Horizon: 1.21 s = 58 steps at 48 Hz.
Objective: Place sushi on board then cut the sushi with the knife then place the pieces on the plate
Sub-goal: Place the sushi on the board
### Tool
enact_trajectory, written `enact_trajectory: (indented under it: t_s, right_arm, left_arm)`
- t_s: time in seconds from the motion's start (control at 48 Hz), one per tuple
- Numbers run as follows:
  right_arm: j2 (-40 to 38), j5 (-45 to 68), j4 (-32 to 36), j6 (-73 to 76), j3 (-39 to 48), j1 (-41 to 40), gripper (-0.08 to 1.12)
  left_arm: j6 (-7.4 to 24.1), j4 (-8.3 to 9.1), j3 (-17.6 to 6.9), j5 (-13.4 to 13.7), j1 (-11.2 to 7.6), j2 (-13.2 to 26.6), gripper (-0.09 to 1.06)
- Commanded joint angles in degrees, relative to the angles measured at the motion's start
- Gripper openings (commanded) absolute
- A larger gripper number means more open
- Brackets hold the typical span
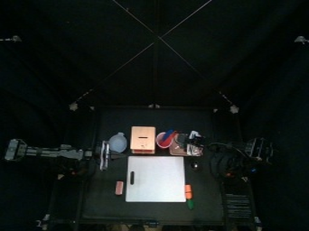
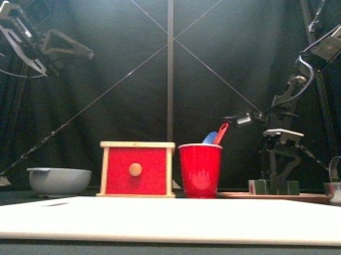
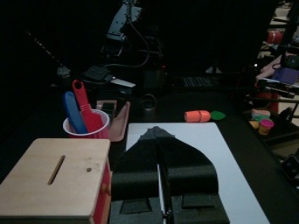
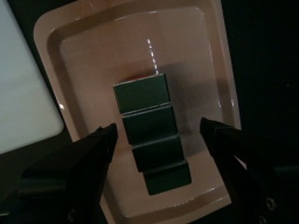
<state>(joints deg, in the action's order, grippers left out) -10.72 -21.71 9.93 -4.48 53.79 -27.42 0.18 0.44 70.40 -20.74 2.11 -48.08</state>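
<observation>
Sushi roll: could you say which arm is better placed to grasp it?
Probably right: its open pincer hangs over the sushi roll on the tray; the left pincer sits shut over the white board.

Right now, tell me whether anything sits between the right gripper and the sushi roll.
Nothing visible does. In the right wrist view the right gripper frames the sushi roll with open jaws; the roll lies alone on the pink tray, with nothing over it. The white board lies right beside the tray.

I saw a glossy sheen on the pink tray; the sushi roll was matt, and the box seemed pale wood with a red front.
</observation>
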Motion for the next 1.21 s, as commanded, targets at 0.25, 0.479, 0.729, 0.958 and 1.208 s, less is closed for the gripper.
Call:
enact_trajectory:
  t_s: [0.25,0.479,0.729,0.958,1.208]
  right_arm:
    - [2.1,1.4,-0.1,0.0,-1.3,0.1,0.96]
    - [1.6,0.6,-0.5,0.1,-1.1,0.2,0.70]
    - [-1.2,-3.3,-1.8,0.2,-2.3,2.3,0.63]
    - [-6.2,-7.4,-3.9,0.4,-3.6,4.9,0.64]
    - [-9.7,-9.4,-7.2,0.7,-5.3,8.6,0.64]
  left_arm:
    - [0.0,0.00,-0.5,-0.5,0.35,0.2,-0.03]
    - [0.0,0.00,-0.4,-0.5,0.44,0.2,-0.03]
    - [-0.1,0.00,-0.4,-0.5,0.44,0.2,-0.03]
    - [0.0,-0.09,-0.4,-0.5,0.44,0.1,-0.03]
    - [0.0,-0.09,-0.4,-0.5,0.53,0.2,-0.03]
